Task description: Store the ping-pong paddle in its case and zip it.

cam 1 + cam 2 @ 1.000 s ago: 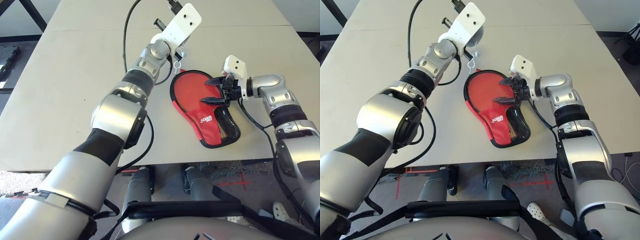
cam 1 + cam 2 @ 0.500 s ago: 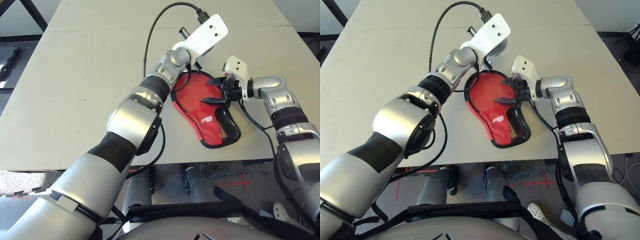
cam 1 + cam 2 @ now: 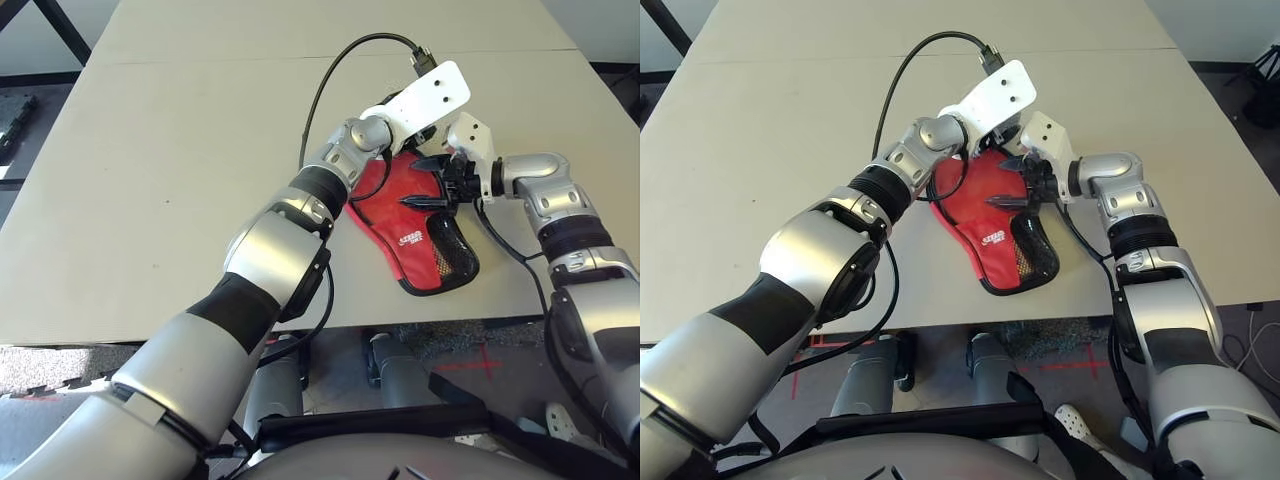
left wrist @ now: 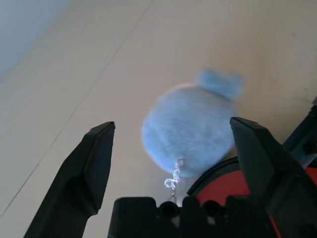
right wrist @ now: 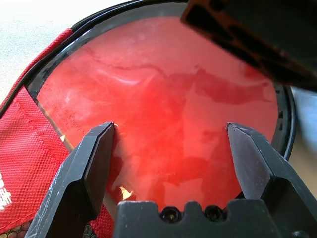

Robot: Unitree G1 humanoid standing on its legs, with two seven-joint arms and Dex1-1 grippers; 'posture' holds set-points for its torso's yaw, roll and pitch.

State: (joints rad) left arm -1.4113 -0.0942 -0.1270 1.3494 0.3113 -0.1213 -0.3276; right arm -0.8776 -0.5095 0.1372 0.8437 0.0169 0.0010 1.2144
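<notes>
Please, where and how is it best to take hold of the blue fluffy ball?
Probably grip the blue fluffy ball around its round middle, coming from above. It lies on the table between the left gripper's open fingers, and its rounded sides seem to offer both fingers a surface.

Case's far rounded end (image 3: 385,180), partly hidden behind the left wrist (image 3: 430,100).

Pale table (image 3: 180,170); red-taped grey floor (image 3: 485,362)
</notes>
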